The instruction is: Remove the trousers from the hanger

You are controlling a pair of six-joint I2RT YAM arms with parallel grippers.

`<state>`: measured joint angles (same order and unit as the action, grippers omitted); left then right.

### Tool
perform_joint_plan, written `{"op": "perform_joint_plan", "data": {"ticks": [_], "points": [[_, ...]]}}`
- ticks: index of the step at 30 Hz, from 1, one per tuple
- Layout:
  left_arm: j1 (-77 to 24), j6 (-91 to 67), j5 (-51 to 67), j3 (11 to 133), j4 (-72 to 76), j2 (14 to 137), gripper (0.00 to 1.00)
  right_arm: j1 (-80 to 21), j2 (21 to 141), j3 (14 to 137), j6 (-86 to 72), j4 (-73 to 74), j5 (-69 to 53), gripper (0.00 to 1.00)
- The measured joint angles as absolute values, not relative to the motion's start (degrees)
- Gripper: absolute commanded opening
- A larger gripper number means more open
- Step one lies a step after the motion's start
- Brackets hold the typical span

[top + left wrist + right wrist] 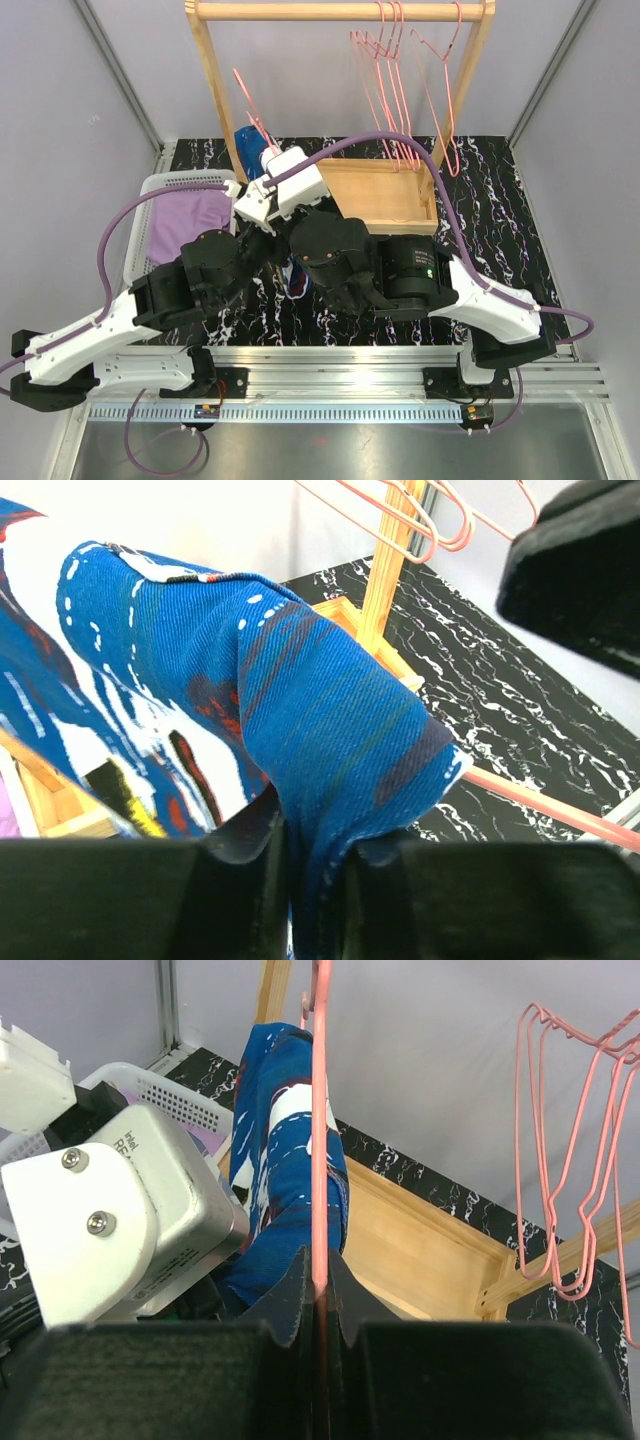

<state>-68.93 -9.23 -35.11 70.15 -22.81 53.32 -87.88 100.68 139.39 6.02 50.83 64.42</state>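
Observation:
The dark blue trousers (250,700) with white, red and yellow splashes hang over a pink wire hanger (320,1110). My left gripper (315,845) is shut on a fold of this blue cloth. My right gripper (318,1280) is shut on the hanger's wire, right beside the blue trousers (290,1180). In the top view the blue trousers (250,150) and the hanger (255,110) show just beyond my two wrists, which hide both grippers. The lilac-purple trousers (185,215) lie in the white basket (160,187) at the left.
A wooden rack with a top rail (340,10) carries several empty pink hangers (400,90) at the back right. Its wooden base tray (385,195) lies on the black marbled table (500,230). The white basket also shows in the right wrist view (170,1100).

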Motion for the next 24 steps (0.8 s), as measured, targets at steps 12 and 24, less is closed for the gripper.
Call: {"op": "perform_joint_plan", "data": {"ticks": [12,24], "points": [[-68.8,-7.7,-29.5,74.0,-28.1,53.4,0.14,-87.7,100.9,138.5,5.5,50.4,65.4,0.0],[-68.6,-5.9,-28.7,77.3,-34.9,54.5,0.18,-87.0,100.9,137.4,5.5,50.4,65.5,0.0]]}}
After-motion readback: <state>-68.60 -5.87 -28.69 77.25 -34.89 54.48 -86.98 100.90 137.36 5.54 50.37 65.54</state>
